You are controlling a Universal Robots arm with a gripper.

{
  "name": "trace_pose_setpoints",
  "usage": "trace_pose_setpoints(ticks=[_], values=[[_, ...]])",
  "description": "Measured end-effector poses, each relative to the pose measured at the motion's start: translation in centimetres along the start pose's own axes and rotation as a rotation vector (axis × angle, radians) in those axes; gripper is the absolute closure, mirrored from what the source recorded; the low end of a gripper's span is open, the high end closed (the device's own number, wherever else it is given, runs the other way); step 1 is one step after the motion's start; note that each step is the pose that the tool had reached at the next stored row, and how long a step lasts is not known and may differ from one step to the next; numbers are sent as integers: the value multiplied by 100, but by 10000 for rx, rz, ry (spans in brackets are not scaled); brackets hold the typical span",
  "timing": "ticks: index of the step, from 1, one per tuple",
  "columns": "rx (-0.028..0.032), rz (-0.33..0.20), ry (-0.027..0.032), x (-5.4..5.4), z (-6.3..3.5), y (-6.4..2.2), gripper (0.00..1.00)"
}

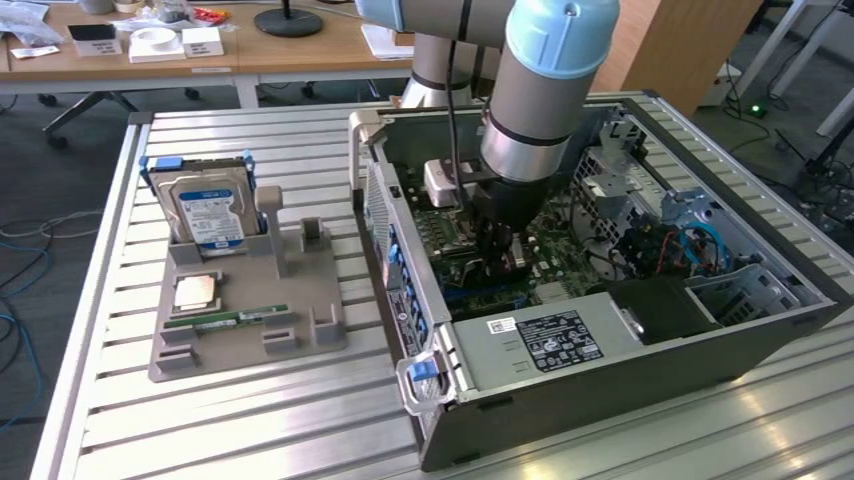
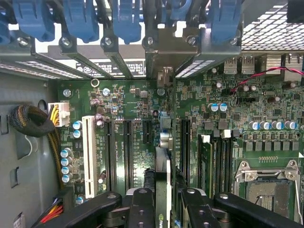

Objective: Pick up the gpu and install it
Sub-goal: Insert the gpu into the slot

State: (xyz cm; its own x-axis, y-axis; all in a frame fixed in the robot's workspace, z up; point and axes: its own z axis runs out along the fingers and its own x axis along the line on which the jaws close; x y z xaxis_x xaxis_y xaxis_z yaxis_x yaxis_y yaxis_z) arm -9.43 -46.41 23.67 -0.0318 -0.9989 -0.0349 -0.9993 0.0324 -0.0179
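So the arm is reaching straight down into the open PC case (image 1: 787, 300), and the gripper (image 2: 164, 202) is sitting low over the motherboard (image 2: 128, 123) with its two black fingers (image 2: 142, 206) pinched in on the gpu (image 2: 163, 185). The jaws are only a narrow way open, just the card's thickness between them, and the card stands on edge right in that gap, running out ahead of the fingertips toward the rear slot brackets (image 2: 164, 47) with the blue latches (image 2: 126, 19). In the wrist view it lines up over the board among the long black expansion slots (image 2: 128, 152), which sit just to either side of the fingers; can't tell if the edge is actually seated in one or just above it. The empty CPU socket (image 2: 270, 183) is off to one side of the hand. Outside the case, well away from the gripper toward the exterior view's left, the grey parts holder (image 1: 247, 330) has the hard drive (image 1: 203, 212) standing in it and a RAM stick (image 1: 240, 318) lying flat.
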Motion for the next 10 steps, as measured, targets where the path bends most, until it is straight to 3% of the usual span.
trace_pose_setpoints(ticks=[1,4,5,10], values=[[2,0,7,0,-2,0,73],[-2,-9,16,1,-7,-4,55],[-1,-9,17,1,-7,-5,55],[-2,-9,17,1,-7,-5,32]])
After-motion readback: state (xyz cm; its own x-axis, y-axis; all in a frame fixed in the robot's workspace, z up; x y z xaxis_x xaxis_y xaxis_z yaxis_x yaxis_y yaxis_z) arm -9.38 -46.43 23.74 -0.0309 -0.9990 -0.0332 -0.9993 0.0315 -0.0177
